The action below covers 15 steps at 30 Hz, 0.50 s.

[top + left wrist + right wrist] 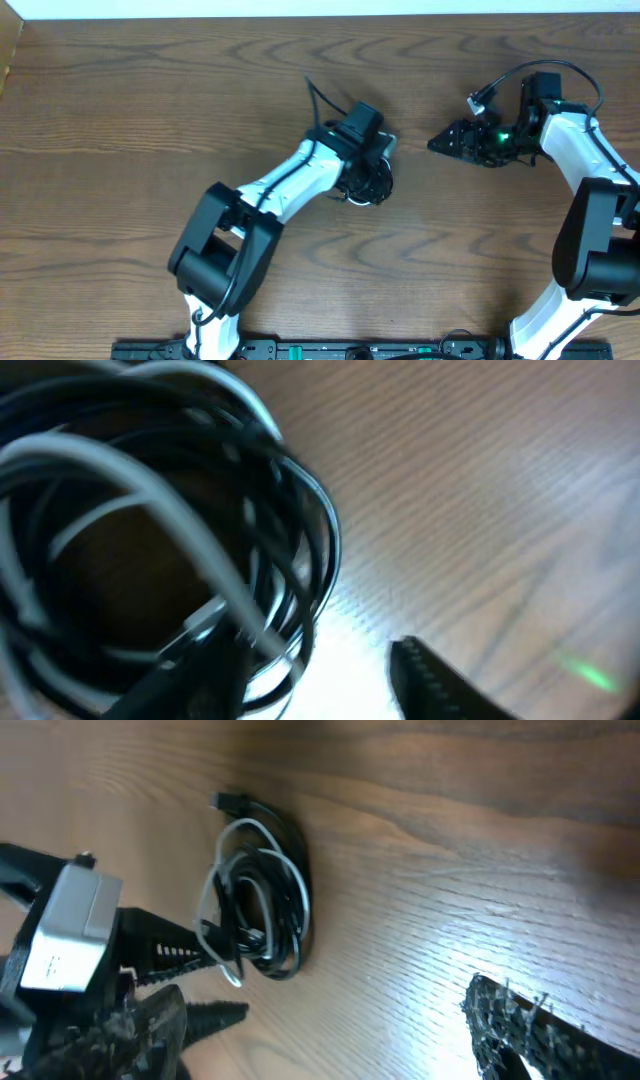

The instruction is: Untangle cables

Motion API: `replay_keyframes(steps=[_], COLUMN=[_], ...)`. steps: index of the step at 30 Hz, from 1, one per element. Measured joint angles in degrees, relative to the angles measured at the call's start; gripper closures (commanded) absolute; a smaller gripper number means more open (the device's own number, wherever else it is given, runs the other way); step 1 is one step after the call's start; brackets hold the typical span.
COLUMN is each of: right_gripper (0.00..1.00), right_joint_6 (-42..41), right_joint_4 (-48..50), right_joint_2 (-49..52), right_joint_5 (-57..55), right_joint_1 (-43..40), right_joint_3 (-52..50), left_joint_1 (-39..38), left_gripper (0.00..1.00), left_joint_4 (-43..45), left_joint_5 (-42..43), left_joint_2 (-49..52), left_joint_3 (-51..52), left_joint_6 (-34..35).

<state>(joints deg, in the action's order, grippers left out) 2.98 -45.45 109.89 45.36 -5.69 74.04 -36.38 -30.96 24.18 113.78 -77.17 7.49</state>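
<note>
The cables [368, 186], a coiled black-and-white bundle, are lying near the middle of the table [120, 120], well away from every edge. The left gripper [232, 982] is hovering over them with jaws parted, one finger seemingly touching the coil. The right gripper [437, 145] is hanging just beside the bundle, spread wide and empty.

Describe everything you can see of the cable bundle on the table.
The cables are thin black and white cords wound into one compact, tangled coil that lies flat on the wooden table. A small black plug end sticks out at one side. The left gripper is at the coil's edge with its jaws apart and one finger against the loops. Nothing else touches it.
</note>
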Motion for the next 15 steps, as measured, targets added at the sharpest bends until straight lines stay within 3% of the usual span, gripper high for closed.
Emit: replay_keyframes(steps=[11,13,15], right_gripper=[0.14,0.14,0.14], right_joint_6=[0.0,-0.1,-0.1], right_joint_4=[-0.2,-0.2,-0.2], right_joint_2=[0.0,0.0,0.0], right_joint_5=[-5.7,-6.9,-7.8], right_joint_1=[2.1,2.3,2.4], right_joint_3=[0.0,0.0,0.0], left_joint_1=[-6.5,-7.7,-8.7], left_gripper=[0.49,0.66,0.7], left_joint_4=[4.8,5.0,5.3], left_joint_5=[-11.1,-12.0,-12.7], left_joint_2=[0.7,1.5,2.5], left_joint_3=[0.0,0.0,0.0], left_joint_6=[0.2,0.6,0.5])
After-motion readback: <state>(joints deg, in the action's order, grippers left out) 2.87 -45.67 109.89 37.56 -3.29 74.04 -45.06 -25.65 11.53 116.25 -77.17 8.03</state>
